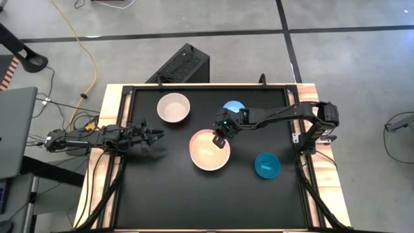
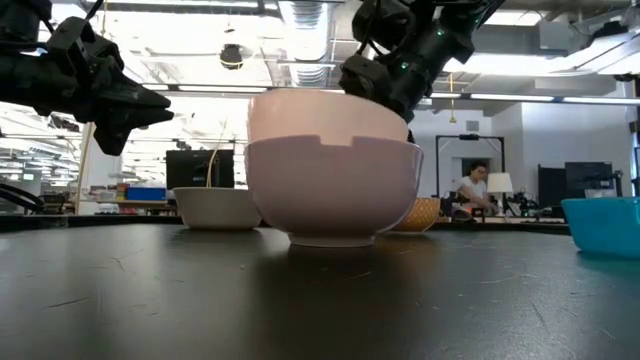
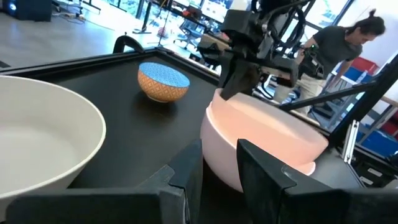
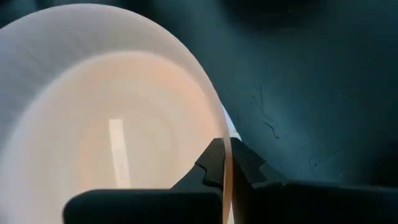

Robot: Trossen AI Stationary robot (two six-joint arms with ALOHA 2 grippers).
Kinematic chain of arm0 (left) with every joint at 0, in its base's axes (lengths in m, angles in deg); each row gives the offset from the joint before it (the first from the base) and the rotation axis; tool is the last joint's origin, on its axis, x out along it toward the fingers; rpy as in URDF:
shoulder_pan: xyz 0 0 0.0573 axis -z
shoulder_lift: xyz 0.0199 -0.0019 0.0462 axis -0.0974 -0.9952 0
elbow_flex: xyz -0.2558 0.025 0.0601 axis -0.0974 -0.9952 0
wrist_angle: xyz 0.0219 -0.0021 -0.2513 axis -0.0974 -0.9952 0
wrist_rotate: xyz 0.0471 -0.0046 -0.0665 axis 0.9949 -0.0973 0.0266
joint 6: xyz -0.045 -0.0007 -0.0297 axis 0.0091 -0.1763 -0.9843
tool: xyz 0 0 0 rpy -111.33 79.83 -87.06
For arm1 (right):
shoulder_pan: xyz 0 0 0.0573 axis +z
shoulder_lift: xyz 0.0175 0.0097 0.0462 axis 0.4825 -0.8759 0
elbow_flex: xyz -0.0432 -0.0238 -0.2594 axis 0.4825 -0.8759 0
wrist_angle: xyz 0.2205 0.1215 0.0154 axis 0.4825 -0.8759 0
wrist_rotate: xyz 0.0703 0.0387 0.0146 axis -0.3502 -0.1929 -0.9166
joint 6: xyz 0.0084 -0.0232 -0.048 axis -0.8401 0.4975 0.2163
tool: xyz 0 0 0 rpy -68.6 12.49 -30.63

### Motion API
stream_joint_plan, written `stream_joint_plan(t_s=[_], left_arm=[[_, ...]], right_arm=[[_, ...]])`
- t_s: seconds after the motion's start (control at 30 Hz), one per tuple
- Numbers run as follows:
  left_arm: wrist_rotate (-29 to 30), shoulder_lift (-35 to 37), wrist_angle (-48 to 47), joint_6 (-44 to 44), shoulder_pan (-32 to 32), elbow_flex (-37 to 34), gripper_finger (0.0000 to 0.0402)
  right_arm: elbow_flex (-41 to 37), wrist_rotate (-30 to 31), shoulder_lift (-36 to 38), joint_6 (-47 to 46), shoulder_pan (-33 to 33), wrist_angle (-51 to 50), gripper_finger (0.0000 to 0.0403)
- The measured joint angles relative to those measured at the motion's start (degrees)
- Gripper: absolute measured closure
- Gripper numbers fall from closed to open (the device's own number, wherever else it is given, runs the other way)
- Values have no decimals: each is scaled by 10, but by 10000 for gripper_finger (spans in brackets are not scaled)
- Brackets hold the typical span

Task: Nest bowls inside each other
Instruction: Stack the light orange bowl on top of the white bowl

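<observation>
A smaller pink bowl [image 2: 325, 115] sits inside a larger pale pink bowl [image 2: 335, 190] near the table's middle, its rim standing above the larger one's rim. My right gripper [image 1: 220, 140] is shut on the inner bowl's rim. A white bowl [image 1: 173, 107] stands at the far left. A light blue bowl [image 1: 233, 105] stands at the far side, partly behind my right arm, and a cyan bowl [image 1: 266, 165] is on the right. My left gripper [image 1: 157, 135] hovers left of the pink bowls, fingers a little apart and holding nothing. My right gripper pinches the inner pink bowl's rim [image 4: 217, 112] on its far right side. One finger [image 4: 210, 163] is inside the bowl and the other [image 4: 247, 163] outside. The fingers slant down from the table's right. The bowl stands upright within the larger bowl; whether it rests on it I cannot tell.
The black table top [image 1: 162, 194] is bare along its near third. A raised frame [image 1: 123, 103] borders the table. A person [image 3: 339, 46] stands in the room beyond the table's right side.
</observation>
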Motion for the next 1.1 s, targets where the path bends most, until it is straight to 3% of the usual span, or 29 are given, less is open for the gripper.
stream_joint_plan(t_s=[0.4,0.7,0.93,1.1], left_arm=[[1,-3,0,-1,0,0,313],[2,-3,0,-2,0,0,313],[2,-3,0,-2,0,0,313],[5,-3,0,-2,0,0,313]], right_arm=[[24,0,11,0,9,-25,304],[88,0,12,33,5,-91,276],[109,0,11,85,13,-67,286],[100,1,10,96,29,-51,348]])
